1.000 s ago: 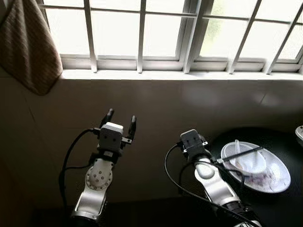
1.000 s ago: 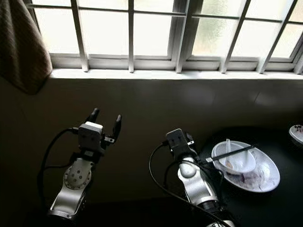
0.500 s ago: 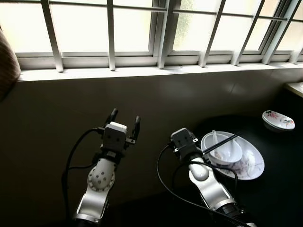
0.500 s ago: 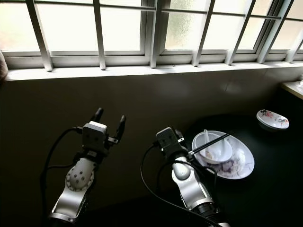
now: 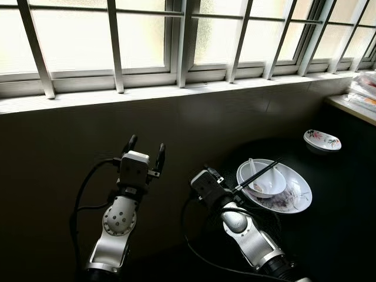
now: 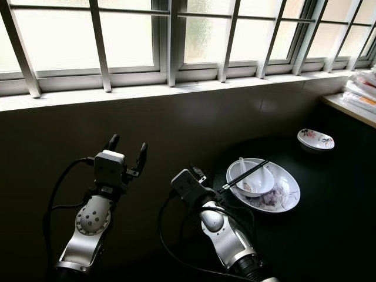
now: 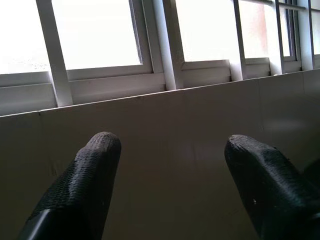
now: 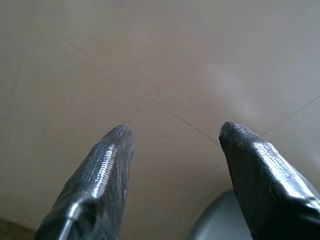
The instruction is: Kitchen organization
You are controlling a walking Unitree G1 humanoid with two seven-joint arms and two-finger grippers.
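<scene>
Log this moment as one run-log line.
left hand open, raised | right hand open, empty | bowl, chopsticks on plate

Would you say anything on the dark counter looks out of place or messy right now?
Yes. A bowl holding a white spoon sits on the large flowered plate, with dark chopsticks slanting across the bowl's rim. A small patterned dish sits apart.

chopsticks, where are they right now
The chopsticks lie across the rim of the white bowl, which sits on the flowered plate on the dark counter, to the robot's right, just beyond the right gripper.
</scene>
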